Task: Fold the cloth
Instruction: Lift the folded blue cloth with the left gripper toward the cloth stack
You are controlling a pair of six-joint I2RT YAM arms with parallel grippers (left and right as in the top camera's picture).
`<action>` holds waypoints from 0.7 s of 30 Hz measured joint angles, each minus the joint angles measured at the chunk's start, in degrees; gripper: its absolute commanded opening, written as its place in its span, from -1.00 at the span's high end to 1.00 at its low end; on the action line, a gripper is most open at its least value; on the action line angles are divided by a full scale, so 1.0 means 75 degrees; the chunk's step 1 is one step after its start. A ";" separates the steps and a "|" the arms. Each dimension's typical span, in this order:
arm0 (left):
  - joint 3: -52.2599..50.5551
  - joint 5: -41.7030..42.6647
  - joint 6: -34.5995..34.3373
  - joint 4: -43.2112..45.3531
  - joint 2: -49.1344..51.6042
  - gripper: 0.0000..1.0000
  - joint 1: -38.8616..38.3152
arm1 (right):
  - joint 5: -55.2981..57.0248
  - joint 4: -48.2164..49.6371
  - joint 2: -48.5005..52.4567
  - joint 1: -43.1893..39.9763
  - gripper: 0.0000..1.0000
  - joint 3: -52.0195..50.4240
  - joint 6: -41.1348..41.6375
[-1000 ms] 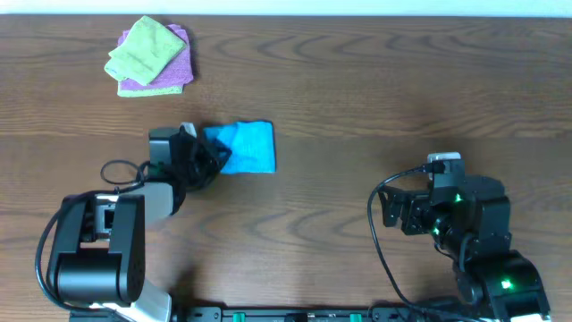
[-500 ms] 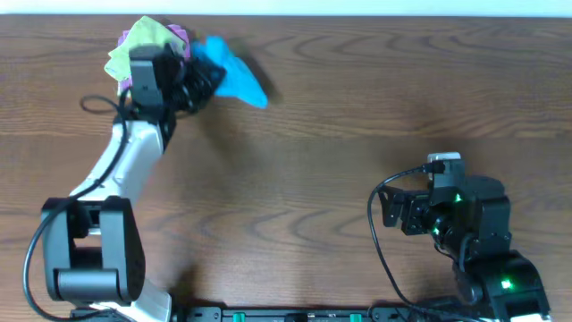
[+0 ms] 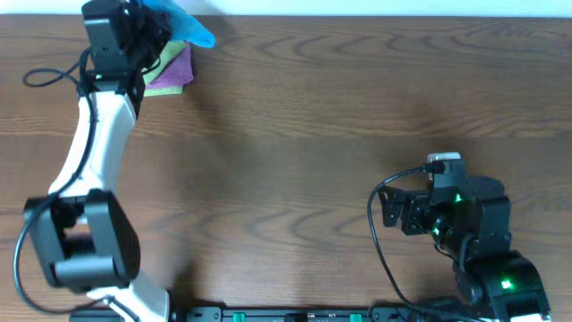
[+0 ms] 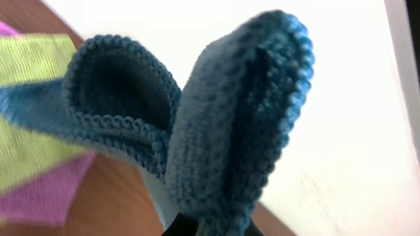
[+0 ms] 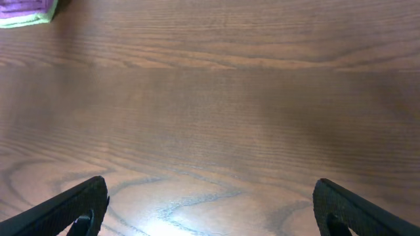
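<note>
The sky-blue cloth (image 3: 183,27) hangs bunched and folded from my left gripper (image 3: 152,31), raised at the table's far left edge over the stacked cloths. In the left wrist view the blue cloth (image 4: 216,124) takes up the middle of the frame, its folds drooping from my shut jaws (image 4: 210,229). My right gripper (image 5: 210,210) is open and empty over bare wood at the near right, and the arm (image 3: 447,215) rests there.
A lime-green folded cloth (image 3: 170,54) lies on a purple folded cloth (image 3: 174,76) at the far left corner, just under the held cloth; both show in the left wrist view (image 4: 33,151). The table's far edge meets a white wall (image 4: 354,98).
My left gripper lifted the blue cloth from the table's left middle and carried it away to the far left corner, above the green and purple stack. The right arm has not moved.
</note>
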 measured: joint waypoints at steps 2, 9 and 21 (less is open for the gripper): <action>0.0169 -0.0035 0.0006 0.0204 0.0388 0.88 0.0041 | -0.0003 -0.0003 0.0000 0.0000 -0.99 0.0000 0.0000; 0.1311 -0.0122 0.0009 0.0323 0.1775 0.88 0.0050 | 0.0000 -0.0003 0.0000 0.0000 -0.98 0.0000 0.0003; 0.1903 -0.0239 0.0376 0.0012 0.2308 0.88 0.0166 | 0.0000 0.0000 0.0000 0.0000 -0.99 0.0000 0.0003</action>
